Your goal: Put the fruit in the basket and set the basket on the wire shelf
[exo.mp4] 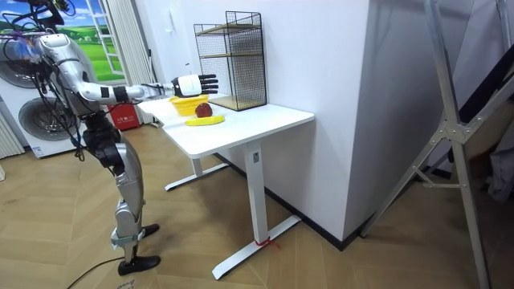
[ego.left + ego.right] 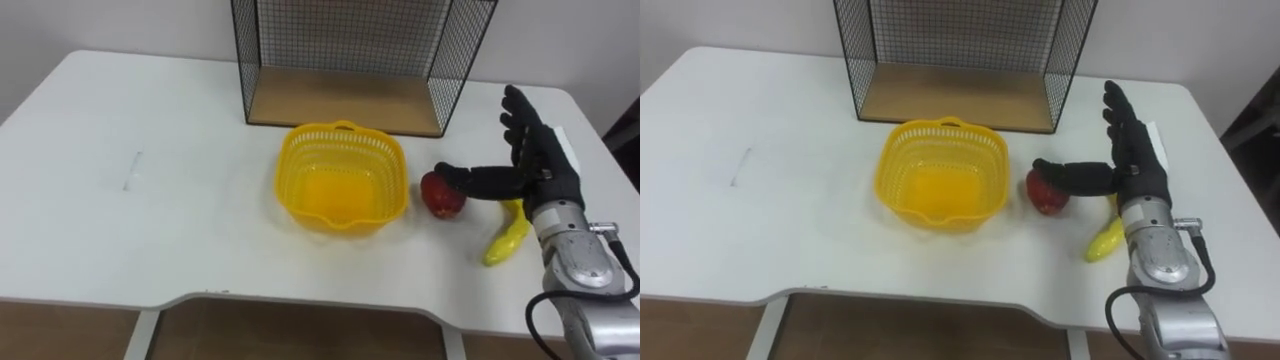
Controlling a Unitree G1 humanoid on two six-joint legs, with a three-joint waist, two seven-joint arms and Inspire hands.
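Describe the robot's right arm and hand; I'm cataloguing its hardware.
The right hand is black and human-shaped, with a white tag at its back. Wrist and forearm are rounded silver-grey metal casings, and a black cable loops alongside the forearm.

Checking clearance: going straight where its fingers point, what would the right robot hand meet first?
Probably nothing: the right robot hand points past the right side of the wire shelf, though depth is unclear.

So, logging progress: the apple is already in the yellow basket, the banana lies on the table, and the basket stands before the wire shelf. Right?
Not quite. The apple lies on the table just right of the basket, by the thumb of the open right hand; the left eye view shows it. The banana and wire shelf are as you say.
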